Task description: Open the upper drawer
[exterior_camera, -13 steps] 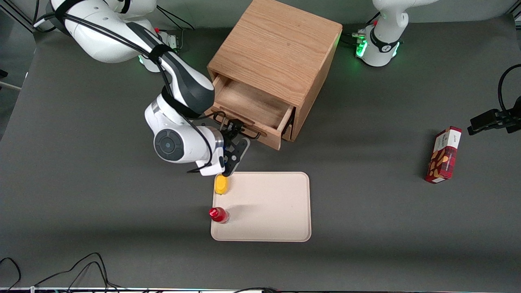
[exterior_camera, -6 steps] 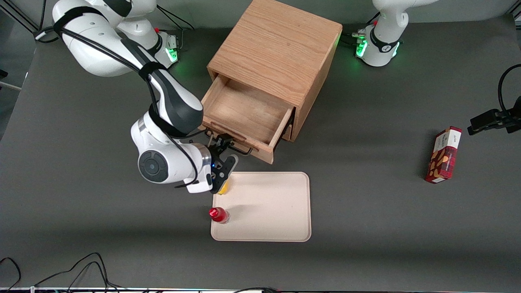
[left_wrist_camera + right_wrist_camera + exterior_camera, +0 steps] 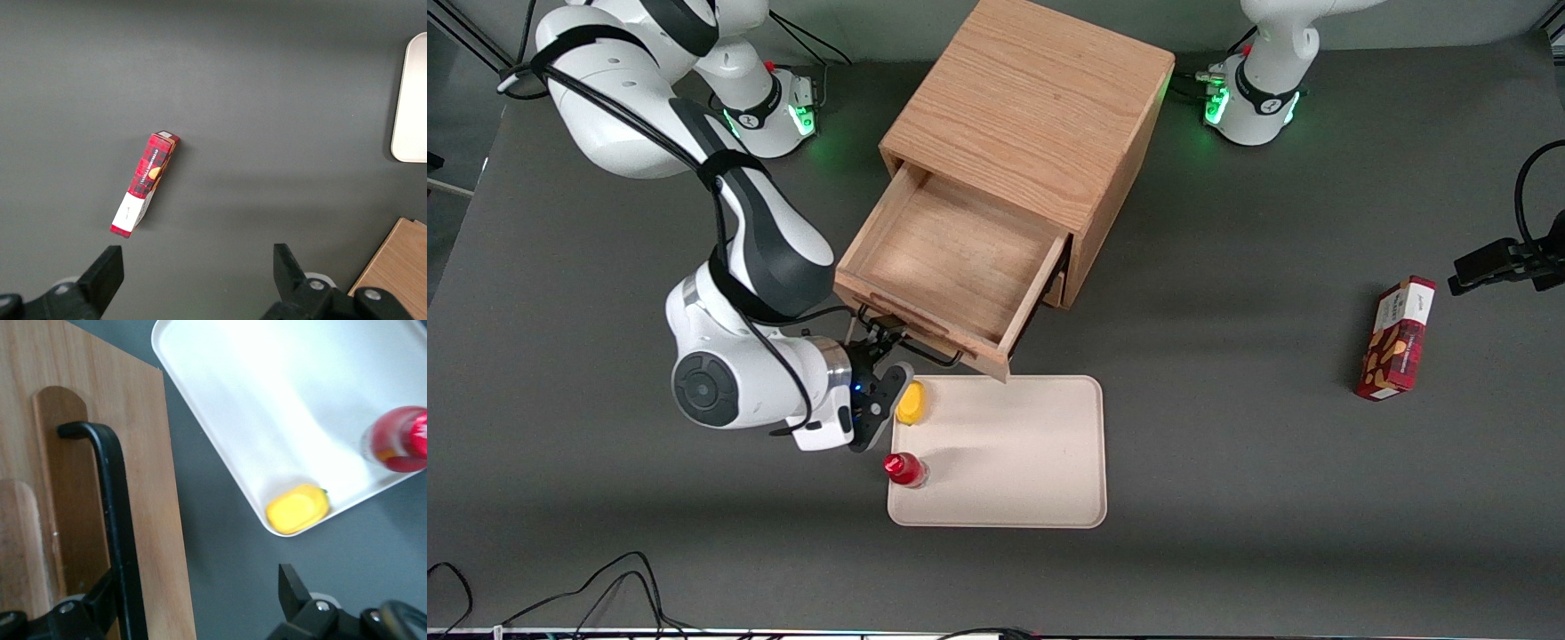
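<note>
The upper drawer of the oak cabinet stands pulled far out, its inside bare. Its black wire handle is on the front panel, close to the tray. My right gripper is at the handle, open. In the right wrist view the handle lies between the wide-apart fingers of the gripper, right against one finger, in front of the drawer front. The lower drawer is hidden under the upper one.
A cream tray lies nearer the front camera than the drawer, holding a yellow object and a red bottle; these show in the right wrist view. A red box lies toward the parked arm's end.
The upper drawer has slid farther out of the cabinet toward the tray. My gripper has moved with the handle, nearer the front camera.
</note>
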You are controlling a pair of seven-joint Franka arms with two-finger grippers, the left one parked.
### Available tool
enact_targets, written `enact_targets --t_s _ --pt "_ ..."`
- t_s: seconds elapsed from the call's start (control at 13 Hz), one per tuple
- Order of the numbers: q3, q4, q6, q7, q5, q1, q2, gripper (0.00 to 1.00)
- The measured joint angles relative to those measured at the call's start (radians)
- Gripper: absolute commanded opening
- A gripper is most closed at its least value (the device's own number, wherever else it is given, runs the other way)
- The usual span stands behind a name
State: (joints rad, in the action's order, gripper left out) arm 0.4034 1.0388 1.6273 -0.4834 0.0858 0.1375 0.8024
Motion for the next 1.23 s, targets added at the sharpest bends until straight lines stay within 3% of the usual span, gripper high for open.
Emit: enact_targets --t_s 0.31,0.77,1.0,1.23 --pt "-0.053 -0.051 0.001 -0.009 -0.002 0.025 0.015 1.00" --pt "-0.057 -0.101 0.002 -0.009 -0.003 0.033 0.018 1.00" --pt "-0.058 -0.155 -0.020 -0.004 -0.007 0.031 -0.104 1.00" --pt "-0.082 -0.134 -0.189 0.140 -0.032 0.025 -0.327 1.00"
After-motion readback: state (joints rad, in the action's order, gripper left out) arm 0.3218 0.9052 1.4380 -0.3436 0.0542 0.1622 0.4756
